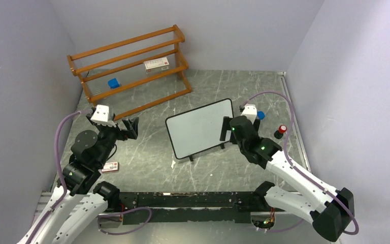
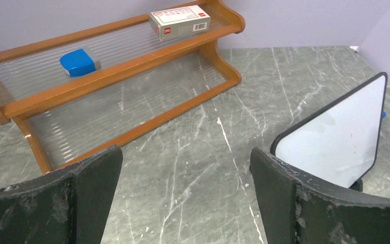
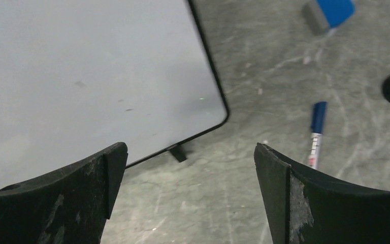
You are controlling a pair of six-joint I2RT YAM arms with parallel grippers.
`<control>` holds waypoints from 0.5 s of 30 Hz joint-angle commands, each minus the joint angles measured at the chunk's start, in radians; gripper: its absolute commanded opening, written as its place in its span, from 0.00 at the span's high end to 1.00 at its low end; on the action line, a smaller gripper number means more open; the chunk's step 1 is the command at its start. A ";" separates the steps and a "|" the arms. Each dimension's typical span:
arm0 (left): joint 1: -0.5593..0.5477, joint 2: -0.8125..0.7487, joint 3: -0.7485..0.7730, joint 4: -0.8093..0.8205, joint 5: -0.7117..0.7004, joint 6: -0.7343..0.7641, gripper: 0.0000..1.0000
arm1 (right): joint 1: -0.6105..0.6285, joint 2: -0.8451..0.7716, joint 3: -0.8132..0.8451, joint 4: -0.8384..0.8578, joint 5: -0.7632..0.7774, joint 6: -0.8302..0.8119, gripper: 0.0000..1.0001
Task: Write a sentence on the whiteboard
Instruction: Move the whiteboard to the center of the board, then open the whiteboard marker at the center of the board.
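The whiteboard (image 1: 199,127) stands tilted on its two short feet in the middle of the table. Its face is blank, and no sentence shows on it in any view. It also shows in the left wrist view (image 2: 335,137) and the right wrist view (image 3: 81,76). A marker with a blue cap (image 3: 315,133) lies on the table right of the board's lower right corner. My right gripper (image 1: 225,130) (image 3: 190,193) is open and empty, hovering by that corner with the marker just beyond its right finger. My left gripper (image 1: 128,126) (image 2: 185,193) is open and empty, left of the board.
A wooden rack (image 1: 132,66) stands at the back left, holding a blue block (image 1: 113,83) and a white box (image 1: 156,64). A blue eraser (image 1: 260,115) and a red-capped black item (image 1: 282,130) sit right of the board. A small card (image 1: 110,166) lies near the left arm.
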 commanded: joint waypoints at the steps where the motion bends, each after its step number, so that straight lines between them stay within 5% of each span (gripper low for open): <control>1: -0.004 -0.040 -0.029 -0.012 0.072 0.019 0.00 | -0.119 0.010 0.024 -0.071 -0.053 -0.049 0.00; 15: -0.054 -0.054 -0.083 0.041 0.050 0.025 0.00 | -0.567 0.162 -0.052 -0.010 -0.341 -0.041 0.00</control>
